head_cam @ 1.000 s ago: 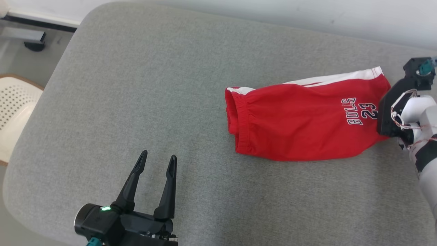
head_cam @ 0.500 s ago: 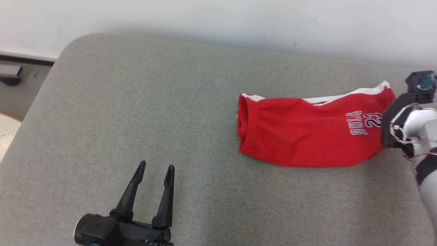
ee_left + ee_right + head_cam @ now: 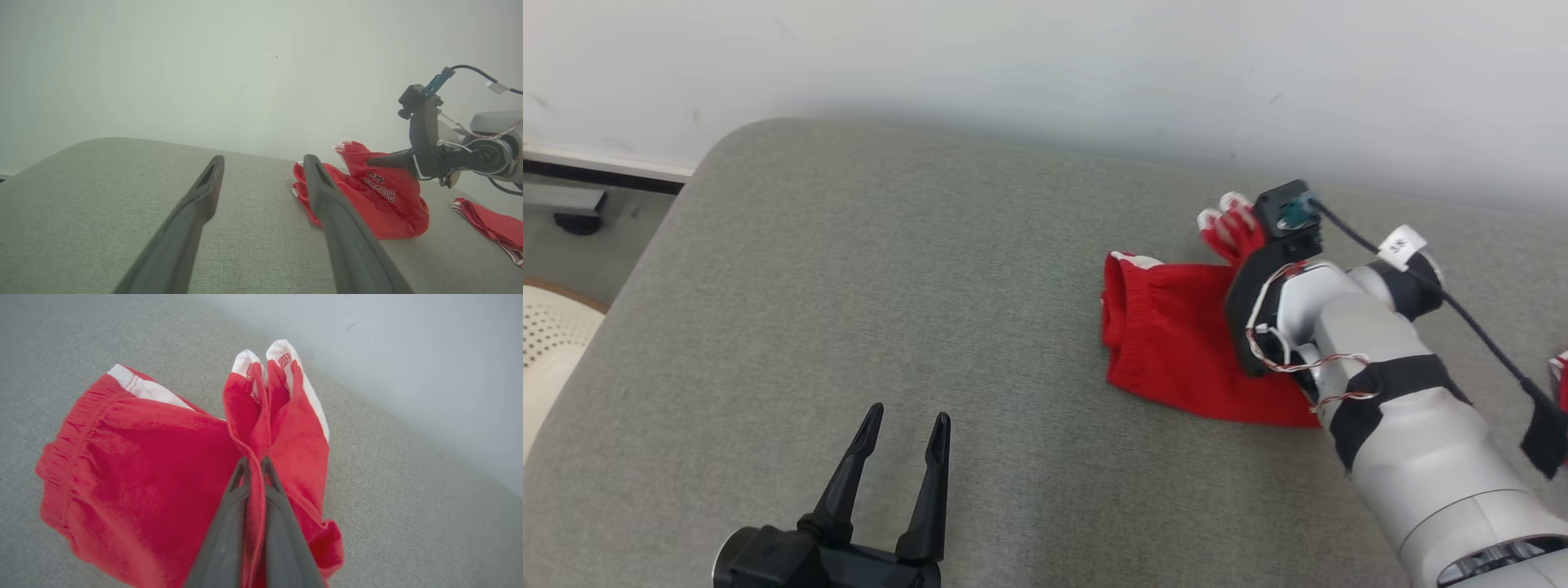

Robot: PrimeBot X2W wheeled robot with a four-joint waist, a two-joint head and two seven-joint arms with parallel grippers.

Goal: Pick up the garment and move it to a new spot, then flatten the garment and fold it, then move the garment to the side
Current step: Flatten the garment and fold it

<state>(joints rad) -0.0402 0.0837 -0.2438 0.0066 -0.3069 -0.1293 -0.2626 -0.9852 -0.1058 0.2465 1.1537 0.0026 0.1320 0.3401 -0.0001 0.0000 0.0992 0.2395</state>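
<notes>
The garment (image 3: 1168, 343) is a pair of red shorts with white trim, lying on the grey padded surface (image 3: 849, 286) right of centre. My right gripper (image 3: 254, 461) is shut on its leg end, with red cloth pinched between the fingers and the white-edged hems (image 3: 265, 359) sticking out past the tips. That end is lifted above the rest of the garment (image 3: 384, 204), near the elastic waistband (image 3: 1123, 310), which rests on the surface. My left gripper (image 3: 907, 425) stands open and empty at the lower left, well clear of the cloth.
A pale wall (image 3: 1013, 65) runs along the far edge of the padded surface. A second red cloth (image 3: 490, 224) lies to the right, beyond my right arm. A white perforated basket (image 3: 547, 343) stands off the left edge. A black cable (image 3: 1462, 314) trails from the right wrist.
My right gripper has carried the leg end leftward over the garment toward the waistband, doubling the cloth. The head camera has also shifted. The left gripper stays open in place.
</notes>
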